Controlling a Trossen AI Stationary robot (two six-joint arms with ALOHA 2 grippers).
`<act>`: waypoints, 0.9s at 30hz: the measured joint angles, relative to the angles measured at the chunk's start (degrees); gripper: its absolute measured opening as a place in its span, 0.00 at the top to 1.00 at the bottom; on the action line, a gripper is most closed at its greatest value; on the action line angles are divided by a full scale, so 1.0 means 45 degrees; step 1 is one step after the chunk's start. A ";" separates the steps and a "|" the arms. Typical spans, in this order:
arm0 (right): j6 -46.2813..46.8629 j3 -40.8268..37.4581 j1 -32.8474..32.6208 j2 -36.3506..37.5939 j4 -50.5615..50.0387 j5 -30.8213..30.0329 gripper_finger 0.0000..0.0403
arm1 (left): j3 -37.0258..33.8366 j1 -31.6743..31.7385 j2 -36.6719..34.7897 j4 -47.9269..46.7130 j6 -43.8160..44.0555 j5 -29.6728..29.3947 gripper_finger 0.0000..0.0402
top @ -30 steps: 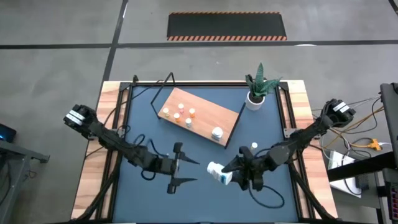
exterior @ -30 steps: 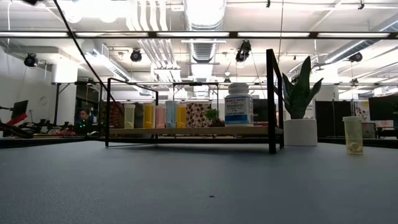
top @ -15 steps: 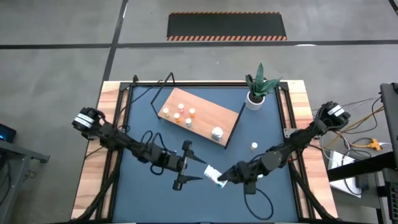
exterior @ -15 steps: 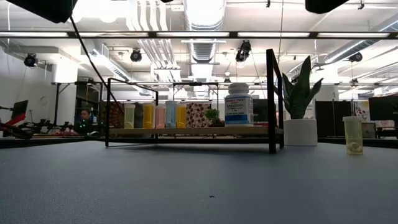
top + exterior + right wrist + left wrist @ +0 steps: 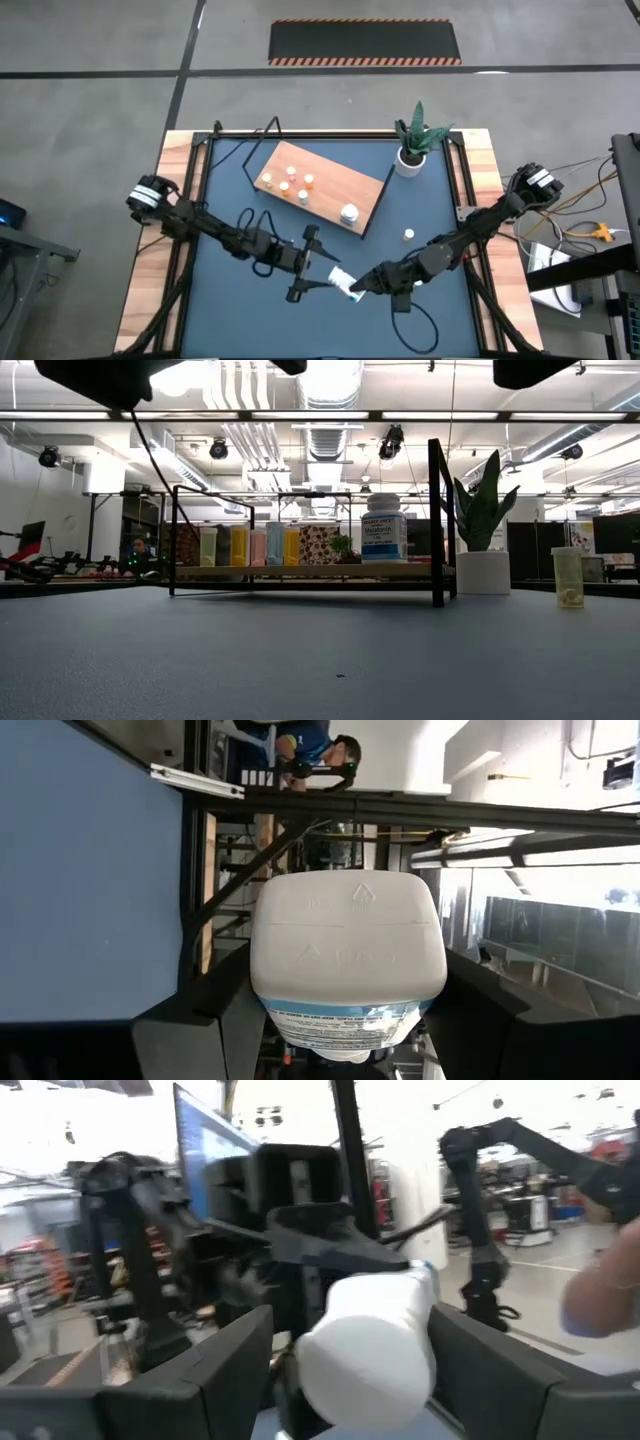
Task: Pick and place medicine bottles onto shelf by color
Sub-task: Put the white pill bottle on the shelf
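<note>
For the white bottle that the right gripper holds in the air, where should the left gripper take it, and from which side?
The large white bottle lies sideways in the right gripper, which clamps its labelled body. Its cap end points toward the open left gripper. The left should probably come straight along the bottle's axis from the left, closing its fingers on the free upper body, clear of the right fingers.
</note>
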State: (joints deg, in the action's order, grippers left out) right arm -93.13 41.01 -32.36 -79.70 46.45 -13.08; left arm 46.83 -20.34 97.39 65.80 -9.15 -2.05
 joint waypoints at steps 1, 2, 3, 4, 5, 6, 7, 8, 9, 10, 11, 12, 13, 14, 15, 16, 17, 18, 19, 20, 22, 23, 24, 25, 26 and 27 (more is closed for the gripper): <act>0.0000 0.0000 -0.0003 -0.0002 0.0008 -0.0001 0.48 | 0.0124 0.0027 0.0149 -0.0018 -0.0014 0.0152 0.38; -0.0001 0.0000 -0.0005 0.0000 0.0014 0.0008 0.48 | 0.0208 0.0025 0.0229 -0.0072 -0.0035 0.0432 0.38; 0.0003 0.0000 -0.0005 0.0000 -0.0007 0.0013 0.48 | 0.0267 0.0030 0.0284 -0.0160 -0.0059 0.0686 0.38; 0.0001 0.0000 -0.0005 0.0000 -0.0040 0.0008 0.48 | 0.0327 0.0030 0.0353 -0.0088 -0.0059 0.0762 0.38; 0.0003 0.0000 0.0000 -0.0001 -0.0079 0.0001 0.48 | 0.0348 0.0030 0.0363 -0.0070 -0.0057 0.0798 0.38; 0.0003 0.0000 0.0000 -0.0004 -0.0093 -0.0008 0.48 | 0.0335 0.0035 0.0348 -0.0083 -0.0056 0.0804 0.38; -0.0002 0.0000 0.0000 0.0000 -0.0097 -0.0004 0.48 | 0.0335 0.0035 0.0348 -0.0090 -0.0048 0.0812 0.38; -0.0002 0.0000 0.0000 0.0000 -0.0114 0.0005 0.48 | 0.0326 0.0035 0.0352 -0.0130 -0.0043 0.0808 0.39; -0.0002 0.0000 0.0000 0.0000 -0.0133 0.0005 0.48 | 0.0321 0.0035 0.0374 -0.0137 0.0006 0.0811 0.40; -0.0005 0.0000 0.0000 -0.0002 -0.0182 0.0002 0.48 | 0.0318 0.0035 0.0393 -0.0155 0.0040 0.0812 0.41; -0.0007 0.0000 -0.0005 -0.0002 -0.0196 0.0005 0.48 | 0.0307 0.0035 0.0401 -0.0185 0.0119 0.0817 0.42; -0.0007 0.0000 -0.0005 0.0000 -0.0194 0.0012 0.48 | 0.0295 0.0035 0.0401 -0.0195 0.0228 0.0817 0.44; -0.0007 0.0000 -0.0005 0.0000 -0.0189 0.0015 0.48 | 0.0279 0.0035 0.0401 -0.0197 0.0279 0.0817 0.46; -0.0007 0.0000 0.0000 -0.0004 -0.0203 0.0015 0.48 | 0.0262 0.0035 0.0401 -0.0224 0.0288 0.0817 0.48; -0.0003 0.0000 -0.0005 -0.0004 -0.0253 0.0021 0.48 | 0.0258 0.0035 0.0401 -0.0303 0.0288 0.0822 0.49; -0.0012 0.0000 -0.0005 0.0000 -0.0266 0.0043 0.48 | 0.0253 0.0026 0.0401 -0.0327 0.0288 0.0840 0.52; -0.0011 0.0000 -0.0005 -0.0004 -0.0276 0.0057 0.48 | 0.0253 0.0025 0.0401 -0.0353 0.0289 0.0873 0.54; -0.0007 0.0000 -0.0005 -0.0001 -0.0268 0.0092 0.48 | 0.0253 0.0025 0.0401 -0.0355 0.0294 0.0908 0.56; -0.0014 0.0000 -0.0005 -0.0002 -0.0262 0.0120 0.48 | 0.0253 0.0025 0.0401 -0.0358 0.0309 0.0931 0.57; -0.0021 0.0000 -0.0005 0.0000 -0.0264 0.0122 0.48 | 0.0251 0.0020 0.0401 -0.0380 0.0307 0.0929 0.59; -0.0021 -0.0001 -0.0005 0.0000 -0.0276 0.0112 0.48 | 0.0228 0.0020 0.0401 -0.0394 0.0292 0.0929 0.62; -0.0021 -0.0005 -0.0005 0.0000 -0.0273 0.0107 0.48 | 0.0228 0.0020 0.0401 -0.0389 0.0292 0.0928 0.62; -0.0021 -0.0005 -0.0005 -0.0002 -0.0320 0.0098 0.48 | 0.0228 0.0020 0.0401 -0.0389 0.0288 0.0919 0.62; -0.0021 -0.0005 -0.0005 0.0004 -0.0411 0.0094 0.48 | 0.0224 0.0020 0.0401 -0.0407 0.0278 0.0919 0.62; -0.0021 -0.0005 -0.0005 0.0010 -0.0520 0.0086 0.48 | 0.0215 0.0020 0.0401 -0.0443 0.0263 0.0916 0.62; -0.0021 -0.0005 -0.0005 0.0015 -0.0586 0.0068 0.47 | 0.0211 0.0020 0.0401 -0.0497 0.0249 0.0911 0.62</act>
State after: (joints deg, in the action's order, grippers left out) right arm -93.23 40.99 -32.38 -79.64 43.82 -12.78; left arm 47.78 -20.25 99.20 63.57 -8.03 2.05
